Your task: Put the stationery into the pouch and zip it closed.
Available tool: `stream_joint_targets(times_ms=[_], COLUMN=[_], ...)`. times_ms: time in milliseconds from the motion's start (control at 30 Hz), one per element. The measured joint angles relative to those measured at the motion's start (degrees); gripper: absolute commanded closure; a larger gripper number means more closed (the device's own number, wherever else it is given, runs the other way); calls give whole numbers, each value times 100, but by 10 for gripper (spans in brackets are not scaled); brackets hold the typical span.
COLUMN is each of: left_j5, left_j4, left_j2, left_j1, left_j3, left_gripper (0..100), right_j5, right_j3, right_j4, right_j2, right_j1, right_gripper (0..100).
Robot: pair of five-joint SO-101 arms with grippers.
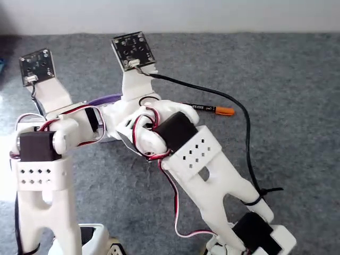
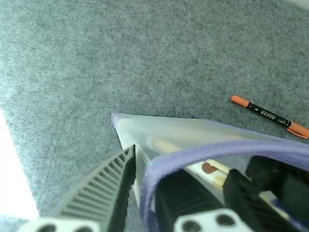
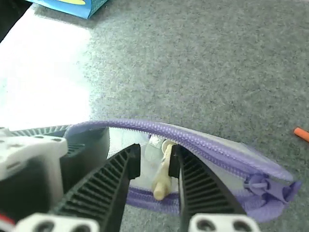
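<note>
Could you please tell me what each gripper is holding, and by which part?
The left gripper clamps the pouch by its purple zipper edge. The right gripper holds nothing; its jaws are open around a cream stick.

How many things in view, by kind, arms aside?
Pouch: 1
Black pen with orange ends: 1
Cream stick between the right gripper's jaws: 1
Blue box: 1
Total: 4; what already lies inside the pouch cannot be counted.
</note>
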Motion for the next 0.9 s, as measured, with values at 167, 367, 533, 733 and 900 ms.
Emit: stream_joint_targets(times_ms=[167, 367, 533, 733, 900], left_j5=[0, 0, 0, 0, 0], left_j4=[0, 0, 0, 0, 0], left_j2=[0, 0, 0, 0, 0], left_j1=[0, -9, -18, -18, -18], left_j3=[0, 0, 0, 0, 0], left_gripper=[988, 988, 988, 988, 988], right_j5=[18, 818, 1662, 1530, 941], right_j3=[-246, -1178, -1723, -1776, -1776], right_j4=[167, 879, 1398, 1556, 1741], right_j2=[26, 26, 88, 88, 97], right_j1=[202, 413, 422, 413, 211], right_gripper=[990, 991, 991, 937, 864])
